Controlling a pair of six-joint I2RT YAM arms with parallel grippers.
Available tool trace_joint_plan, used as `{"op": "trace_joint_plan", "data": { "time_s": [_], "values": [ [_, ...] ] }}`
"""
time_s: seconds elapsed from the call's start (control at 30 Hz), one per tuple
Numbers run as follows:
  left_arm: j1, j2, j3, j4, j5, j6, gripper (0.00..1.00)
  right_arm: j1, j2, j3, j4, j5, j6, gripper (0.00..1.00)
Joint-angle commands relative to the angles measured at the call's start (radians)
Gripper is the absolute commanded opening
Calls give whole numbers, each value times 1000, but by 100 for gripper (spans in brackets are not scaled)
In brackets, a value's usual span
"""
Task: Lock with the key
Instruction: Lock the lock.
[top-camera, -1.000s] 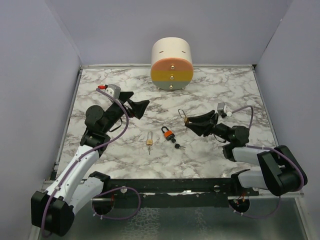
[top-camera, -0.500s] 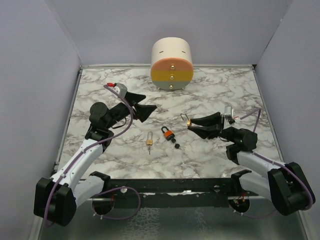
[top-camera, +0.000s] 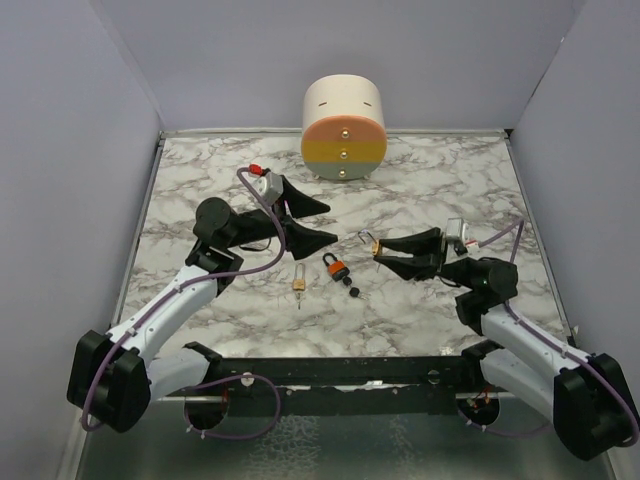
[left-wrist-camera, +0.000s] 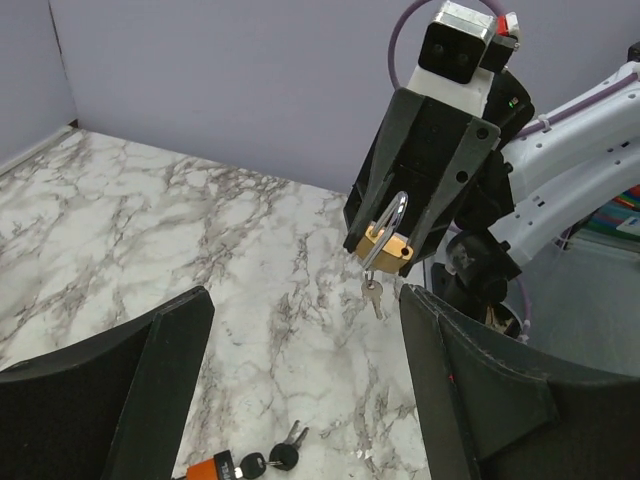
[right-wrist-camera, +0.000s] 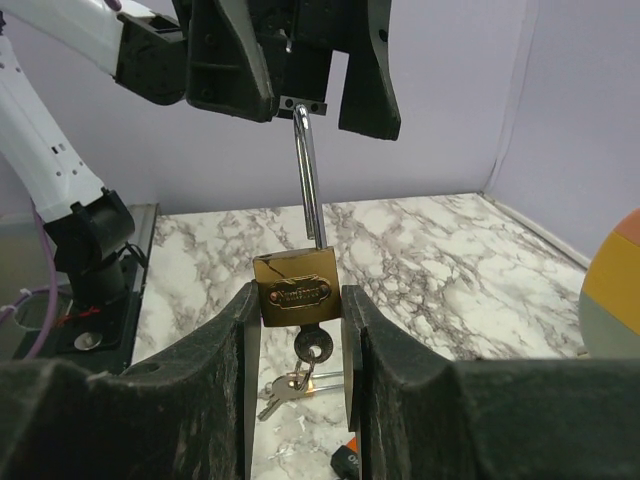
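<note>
The black-headed key (top-camera: 352, 290) lies on the marble beside the orange padlock (top-camera: 336, 267); both show at the bottom of the left wrist view, key (left-wrist-camera: 268, 460) and padlock (left-wrist-camera: 205, 468). My right gripper (top-camera: 378, 249) is shut on a brass padlock (right-wrist-camera: 293, 290) and holds it above the table, its silver shackle open and pointing at the left gripper. A small metal key (right-wrist-camera: 312, 345) sits in its keyhole, with another hanging from the ring. My left gripper (top-camera: 325, 222) is open and empty, facing that padlock (left-wrist-camera: 385, 245) from a short way off.
A second brass padlock (top-camera: 299, 282) lies on the marble left of the orange one. A cream cylinder box with orange, yellow and grey bands (top-camera: 343, 125) stands at the back centre. Purple walls close in the table on three sides.
My left arm has swung right towards the middle, and its jaws now face the right gripper. My right gripper has risen a little, still holding the brass padlock.
</note>
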Motion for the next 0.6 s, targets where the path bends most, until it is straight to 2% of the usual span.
{"op": "trace_joint_plan", "data": {
  "time_s": [0.0,0.13,0.4,0.47,0.57],
  "values": [
    [-12,0,26,42,38,8,79,12,-64,31,-124,64,-96,1],
    [-17,16,44,43,40,9,79,13,-71,34,-139,66,-103,1],
    [-52,75,91,43,58,0,72,16,-55,37,-135,75,-103,1],
    [-62,85,94,43,57,0,69,18,-61,37,-142,90,-105,1],
    [-75,100,94,44,55,5,54,21,-66,38,-143,111,-104,1]
  ]
}}
